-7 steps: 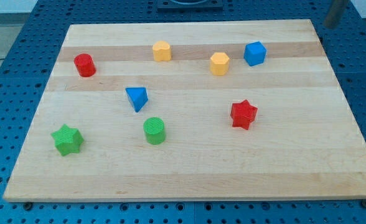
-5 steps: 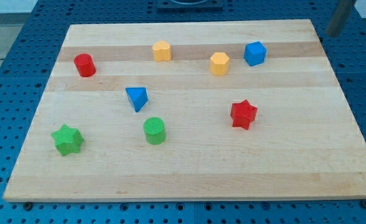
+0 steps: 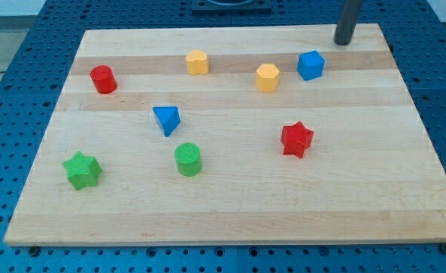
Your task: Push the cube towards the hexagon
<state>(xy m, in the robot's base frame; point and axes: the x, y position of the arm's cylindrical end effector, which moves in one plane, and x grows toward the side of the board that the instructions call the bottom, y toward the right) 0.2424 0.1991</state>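
Your blue cube sits near the board's top right, just right of the yellow hexagon; a yellow heart lies further left. My tip, a bare rod with no pincer, stands above-right of the cube, apart. You're approaching; next, push leftward and slightly down.

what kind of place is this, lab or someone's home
Most likely a robotics lab bench: a pale wooden board lies on a blue perforated metal table, small coloured plastic blocks are scattered on it, and my tip is near the blue cube.
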